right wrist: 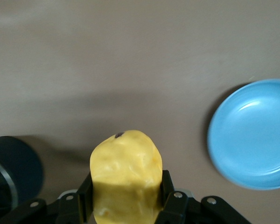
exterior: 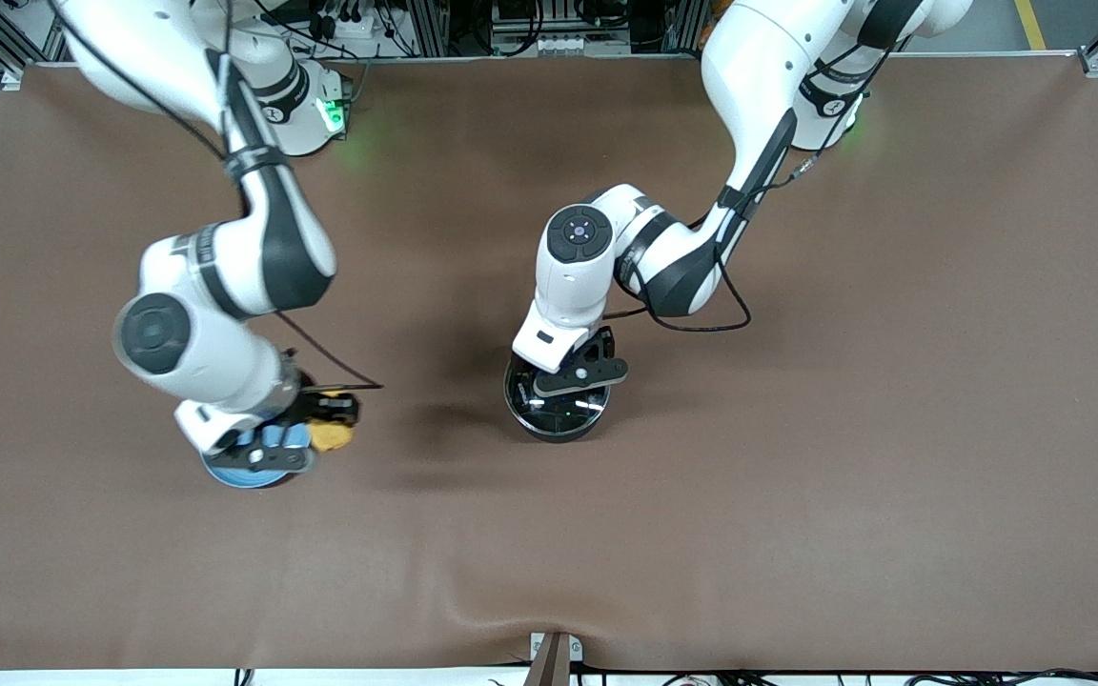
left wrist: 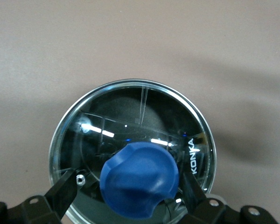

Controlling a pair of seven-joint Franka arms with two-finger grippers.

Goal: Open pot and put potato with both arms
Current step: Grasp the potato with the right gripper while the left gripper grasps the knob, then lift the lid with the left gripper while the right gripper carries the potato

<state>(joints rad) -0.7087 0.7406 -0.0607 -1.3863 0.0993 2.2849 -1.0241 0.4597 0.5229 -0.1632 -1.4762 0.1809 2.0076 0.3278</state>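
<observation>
The black pot (exterior: 549, 435) stands mid-table with its clear glass lid (exterior: 576, 412) on it; its blue handle is hidden under the left arm. In the left wrist view the lid (left wrist: 130, 112) fills the lower middle of the frame. My left gripper (exterior: 568, 381) is low over the lid, open, with one finger on each side of the blue knob (left wrist: 140, 179). My right gripper (exterior: 325, 427) is shut on the yellow potato (exterior: 332, 436) and holds it above the table beside the light-blue plate (exterior: 249, 474). The right wrist view shows the potato (right wrist: 126, 177), the plate (right wrist: 252, 135) and the pot (right wrist: 11, 168).
The brown table cover (exterior: 797, 429) has a raised fold (exterior: 549, 610) at the edge nearest the front camera. The right arm's black cable (exterior: 339, 367) hangs above the table between the plate and the pot.
</observation>
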